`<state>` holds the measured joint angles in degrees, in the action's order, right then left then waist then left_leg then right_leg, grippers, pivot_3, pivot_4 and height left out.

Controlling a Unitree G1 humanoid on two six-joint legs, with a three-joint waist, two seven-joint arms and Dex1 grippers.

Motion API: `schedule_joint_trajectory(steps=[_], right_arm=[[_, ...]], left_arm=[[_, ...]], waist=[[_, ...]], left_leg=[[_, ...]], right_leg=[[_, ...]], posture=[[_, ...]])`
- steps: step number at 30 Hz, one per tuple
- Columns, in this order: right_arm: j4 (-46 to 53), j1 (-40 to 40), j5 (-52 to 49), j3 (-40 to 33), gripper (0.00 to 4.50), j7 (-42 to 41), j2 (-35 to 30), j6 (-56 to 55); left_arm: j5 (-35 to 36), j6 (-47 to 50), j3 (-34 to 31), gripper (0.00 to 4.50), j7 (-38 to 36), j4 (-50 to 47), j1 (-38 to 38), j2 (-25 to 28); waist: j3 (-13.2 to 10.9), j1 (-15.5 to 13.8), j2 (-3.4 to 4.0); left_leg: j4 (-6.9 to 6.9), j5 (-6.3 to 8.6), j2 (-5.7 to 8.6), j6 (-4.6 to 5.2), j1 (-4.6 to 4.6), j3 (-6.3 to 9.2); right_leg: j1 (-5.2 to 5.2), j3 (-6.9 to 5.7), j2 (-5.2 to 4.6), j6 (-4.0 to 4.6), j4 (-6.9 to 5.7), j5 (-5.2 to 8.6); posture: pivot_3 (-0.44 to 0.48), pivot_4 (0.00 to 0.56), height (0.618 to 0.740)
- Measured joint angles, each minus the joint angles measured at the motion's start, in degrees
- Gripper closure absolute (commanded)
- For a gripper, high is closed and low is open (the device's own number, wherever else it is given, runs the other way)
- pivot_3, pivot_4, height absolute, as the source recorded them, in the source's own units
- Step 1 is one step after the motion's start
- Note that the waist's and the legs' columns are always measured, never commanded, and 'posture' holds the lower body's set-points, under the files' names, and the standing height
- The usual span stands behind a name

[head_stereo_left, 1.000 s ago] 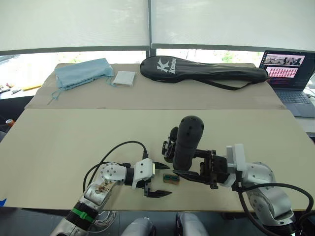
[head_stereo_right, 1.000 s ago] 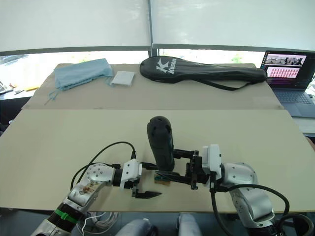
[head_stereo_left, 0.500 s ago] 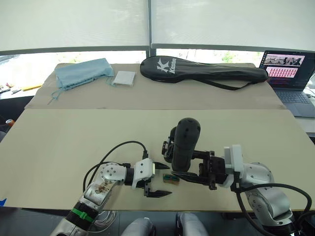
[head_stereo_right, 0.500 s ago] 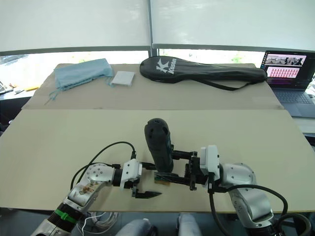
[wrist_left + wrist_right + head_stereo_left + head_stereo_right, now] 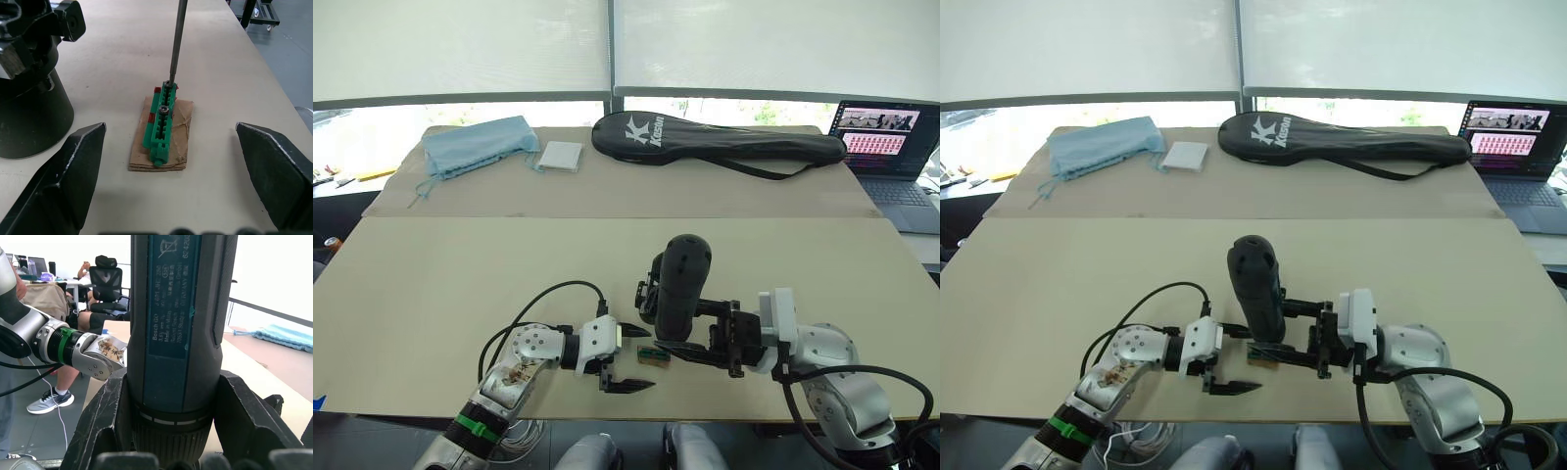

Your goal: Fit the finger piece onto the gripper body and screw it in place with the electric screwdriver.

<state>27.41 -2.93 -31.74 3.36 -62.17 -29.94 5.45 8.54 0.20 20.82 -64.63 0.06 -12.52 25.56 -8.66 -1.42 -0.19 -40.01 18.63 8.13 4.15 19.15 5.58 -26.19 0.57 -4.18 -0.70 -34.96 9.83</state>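
Black fingers of your right gripper [image 5: 710, 343] clamped the electric screwdriver [image 5: 680, 284] upright at lower centre, its bit resting in a screw on the green screw holder [image 5: 161, 120]. Your left gripper [image 5: 628, 359] gaped empty around the holder. Behind stood the gripper body [image 5: 651, 291]. Keeping the bit vertical looked wise before lifting a screw.

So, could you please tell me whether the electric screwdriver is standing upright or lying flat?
Upright: the right end effector holds the electric screwdriver bit down on the green screw holder.
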Motion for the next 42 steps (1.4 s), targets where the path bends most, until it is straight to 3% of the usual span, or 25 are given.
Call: schedule_joint_trajectory(steps=[42], right_arm=[[0.0, 0.0, -2.8, -1.7, 2.58, 0.0, -1.2, 0.1]], left_arm=[[0.2, 0.1, -0.1, 0.0, 0.3, 0.1, 0.0, -0.1]], waist=[[0.0, 0.0, 0.01]], left_leg=[[-0.01, 0.0, 0.0, 0.0, -0.01, 0.0]], right_leg=[[0.01, 0.01, 0.0, 0.0, -0.01, 0.0]], posture=[[0.0, 0.15, 0.74]])
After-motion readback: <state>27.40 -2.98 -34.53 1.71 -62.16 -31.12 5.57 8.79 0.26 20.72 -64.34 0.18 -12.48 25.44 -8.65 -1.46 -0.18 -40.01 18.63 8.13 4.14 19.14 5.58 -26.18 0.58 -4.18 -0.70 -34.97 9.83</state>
